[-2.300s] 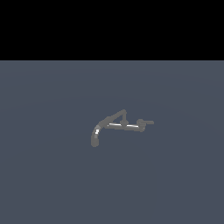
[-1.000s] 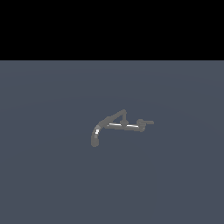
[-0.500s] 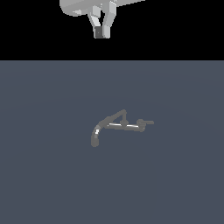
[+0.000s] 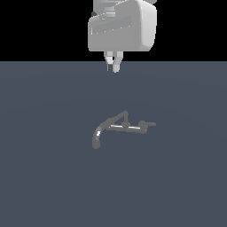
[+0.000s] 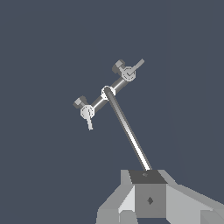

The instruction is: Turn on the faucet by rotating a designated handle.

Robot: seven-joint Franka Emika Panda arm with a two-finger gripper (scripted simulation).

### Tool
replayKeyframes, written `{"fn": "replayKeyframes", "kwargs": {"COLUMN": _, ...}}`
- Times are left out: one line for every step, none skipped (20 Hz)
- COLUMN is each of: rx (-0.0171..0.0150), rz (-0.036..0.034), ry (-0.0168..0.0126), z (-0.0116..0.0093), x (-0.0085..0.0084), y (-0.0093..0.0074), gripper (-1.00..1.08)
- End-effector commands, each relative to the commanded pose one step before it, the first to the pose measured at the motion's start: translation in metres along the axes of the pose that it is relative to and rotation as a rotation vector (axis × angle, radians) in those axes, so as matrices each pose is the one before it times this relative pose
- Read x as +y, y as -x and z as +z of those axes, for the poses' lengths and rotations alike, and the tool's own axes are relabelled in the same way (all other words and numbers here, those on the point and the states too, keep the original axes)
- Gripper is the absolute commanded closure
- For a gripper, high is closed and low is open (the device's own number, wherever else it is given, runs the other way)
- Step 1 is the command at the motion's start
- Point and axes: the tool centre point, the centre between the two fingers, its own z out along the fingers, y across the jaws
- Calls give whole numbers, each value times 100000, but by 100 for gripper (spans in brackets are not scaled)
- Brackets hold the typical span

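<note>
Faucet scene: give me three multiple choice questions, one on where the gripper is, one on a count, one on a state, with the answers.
1. Where is the gripper relative to the faucet?
A. Above it, clear of it
B. Closed around its spout
C. Resting on the floor beside it

2. How many short lever handles does the wrist view show on the crossbar?
A. One
B. Two
C. Four

3. Are the fingers touching the handle?
A. Yes, gripping it
B. Yes, pushing it
C. No

Answers:
1 A, open floor separates them.
2 B, one at each end.
3 C, they hang far from it.
</note>
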Motion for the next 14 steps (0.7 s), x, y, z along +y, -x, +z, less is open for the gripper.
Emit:
{"fn": "replayKeyframes", "kwargs": {"rx": 123, "rz": 6646, "ry": 18, "z": 1658, "x": -535, "y": -1333, "gripper": 108}}
{"fn": "replayKeyframes", "kwargs": {"rx": 39, "rz": 2590, "ry": 46, "z": 648, "x": -210, "y": -527, "gripper": 108}}
{"fn": "replayKeyframes", "kwargs": {"rx": 42, "rz": 2593, "ry": 49, "z": 648, "x": -210, "y": -529, "gripper": 108}}
{"fn": "replayKeyframes", "kwargs": {"rx": 45, "rz": 2600, "ry": 53, "z": 649, "x": -209, "y": -531, "gripper": 108}}
{"fn": "replayKeyframes", "kwargs": {"rx": 48, "rz": 2611, "ry": 56, "z": 652, "x": -210, "y": -535, "gripper": 108}}
{"fn": "replayKeyframes", "kwargs": {"rx": 51, "rz": 2627, "ry": 59, "z": 655, "x": -210, "y": -539, "gripper": 108}}
{"fn": "replayKeyframes", "kwargs": {"rx": 55, "rz": 2648, "ry": 63, "z": 660, "x": -211, "y": -545, "gripper": 108}}
{"fn": "replayKeyframes", "kwargs": {"rx": 59, "rz": 2675, "ry": 67, "z": 666, "x": -212, "y": -552, "gripper": 108}}
{"fn": "replayKeyframes", "kwargs": {"rx": 64, "rz": 2708, "ry": 70, "z": 674, "x": -214, "y": -560, "gripper": 108}}
{"fn": "replayKeyframes", "kwargs": {"rx": 68, "rz": 2748, "ry": 74, "z": 683, "x": -217, "y": -570, "gripper": 108}}
{"fn": "replayKeyframes", "kwargs": {"rx": 73, "rz": 2796, "ry": 78, "z": 694, "x": -220, "y": -581, "gripper": 108}}
{"fn": "replayKeyframes", "kwargs": {"rx": 78, "rz": 2850, "ry": 81, "z": 706, "x": -224, "y": -594, "gripper": 108}}
{"fn": "replayKeyframes", "kwargs": {"rx": 83, "rz": 2906, "ry": 84, "z": 719, "x": -228, "y": -607, "gripper": 108}}
{"fn": "replayKeyframes", "kwargs": {"rx": 86, "rz": 2944, "ry": 86, "z": 727, "x": -231, "y": -616, "gripper": 108}}
